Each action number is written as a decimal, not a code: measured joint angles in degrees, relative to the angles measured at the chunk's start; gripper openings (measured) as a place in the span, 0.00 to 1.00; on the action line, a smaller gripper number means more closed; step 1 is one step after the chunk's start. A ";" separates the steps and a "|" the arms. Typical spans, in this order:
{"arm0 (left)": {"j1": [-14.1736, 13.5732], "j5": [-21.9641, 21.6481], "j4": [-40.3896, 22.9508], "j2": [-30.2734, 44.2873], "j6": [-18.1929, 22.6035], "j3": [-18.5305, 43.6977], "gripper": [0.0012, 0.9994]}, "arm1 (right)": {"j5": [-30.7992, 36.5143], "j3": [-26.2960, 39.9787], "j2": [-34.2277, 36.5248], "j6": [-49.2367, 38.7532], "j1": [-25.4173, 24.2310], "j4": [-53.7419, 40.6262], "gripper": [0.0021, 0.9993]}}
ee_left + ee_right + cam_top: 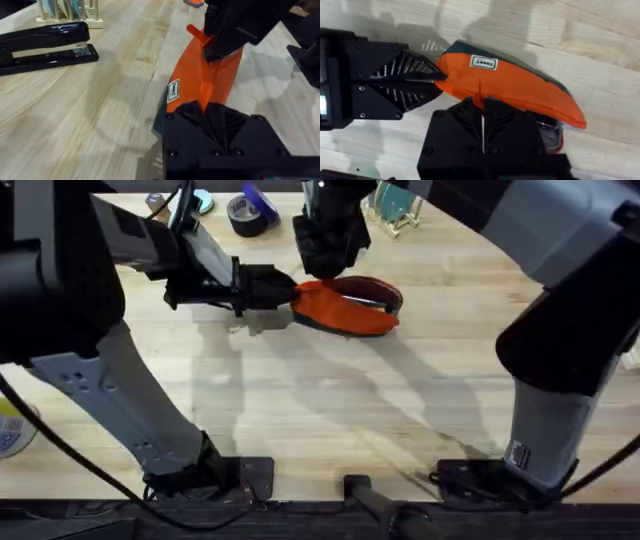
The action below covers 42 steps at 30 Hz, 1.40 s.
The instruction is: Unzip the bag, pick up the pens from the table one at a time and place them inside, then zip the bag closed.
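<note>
The left end effector (212, 117) hides the bag's (205, 75) near end. The right end effector (482, 120) covers the zip's middle. At the worktop's (300, 410) 12 o'clock edge, a stapler (45, 45) is hidden behind the right arm.

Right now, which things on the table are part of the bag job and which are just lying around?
Part of the job:
- the bag, orange, on the table
- left gripper, clamping the bag's end
- right gripper, closed on the bag's top edge

Lying about:
- black stapler
- tape roll
- small wooden rack
</note>
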 joint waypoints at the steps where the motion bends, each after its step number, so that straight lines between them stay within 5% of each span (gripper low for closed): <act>1: 0.00 0.00 0.00 0.00 0.00 0.00 0.04 | 0.00 0.00 0.00 0.02 -0.09 -0.02 0.03; 7: 0.00 -0.04 0.00 0.00 0.00 0.00 0.04 | -0.28 -2.16 -0.90 0.70 -0.72 1.66 0.03; 24: -0.50 0.04 -0.21 0.00 0.00 0.00 0.04 | -7.09 -27.91 -19.00 -1.42 -7.20 15.06 0.03; 42: -0.48 -0.15 -0.25 0.00 -0.44 0.00 0.04 | -11.79 -36.86 -24.86 -6.55 -13.40 18.23 0.03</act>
